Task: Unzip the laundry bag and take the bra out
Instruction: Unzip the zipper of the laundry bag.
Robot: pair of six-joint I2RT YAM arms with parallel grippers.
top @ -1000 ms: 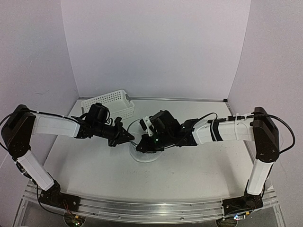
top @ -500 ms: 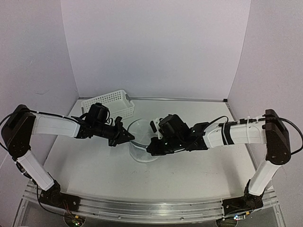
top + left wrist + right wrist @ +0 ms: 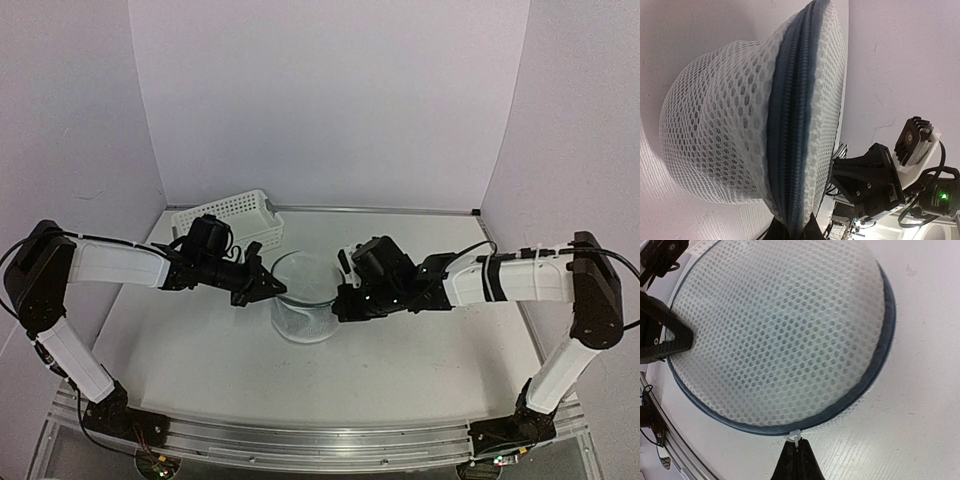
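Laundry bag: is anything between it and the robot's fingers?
No, nothing visible. The right fingers pinch the white pull on the laundry bag rim, and the left fingers pinch its zipper seam on the other side.

Left arm (image 3: 110, 265) and right arm (image 3: 510, 280) stretch inward, elbows out. Left gripper (image 3: 272, 291) and right gripper (image 3: 340, 305) face each other, fingers (image 3: 790, 467) pinched tight on the white mesh laundry bag (image 3: 305, 318).

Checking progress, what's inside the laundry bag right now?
Through the laundry bag mesh only a dim grey shade shows; the zipper looks closed, and no bra can be made out.
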